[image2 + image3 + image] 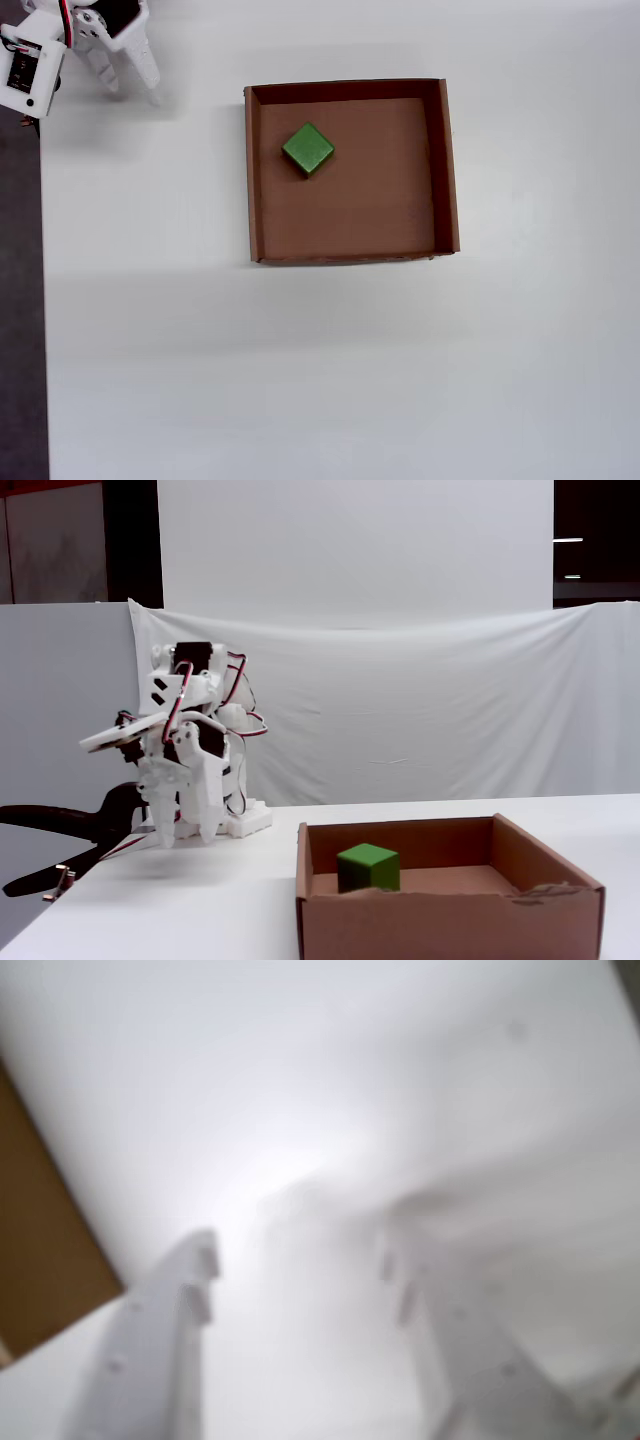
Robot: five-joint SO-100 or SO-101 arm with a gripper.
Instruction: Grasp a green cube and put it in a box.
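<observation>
Cardboard is what the box (449,170) is made of, a shallow square brown tray with low walls, and in the overhead view it sits near the middle of a plain white worktop (300,380). The green cube (308,148) rests on the box's flat floor, toward the upper left corner in that view, turned so its corners point up, down, left and right, and clear of the walls. In the fixed view, taken from low at the side, the cube (368,867) shows behind the box's front wall (450,920), toward the left side of the tray. The white robot arm (185,750) stands well apart from the box, at the far left in the fixed view and in the top left corner in the overhead view. Its pincer (182,832) points down toward the worktop with nothing between its two fingers, which are spread apart. The wrist view is blurred; it shows the two pale fingers with an empty gap, the pincer (300,1260) open over the white surface, and a brown corner of the box (40,1250) at the left edge.
</observation>
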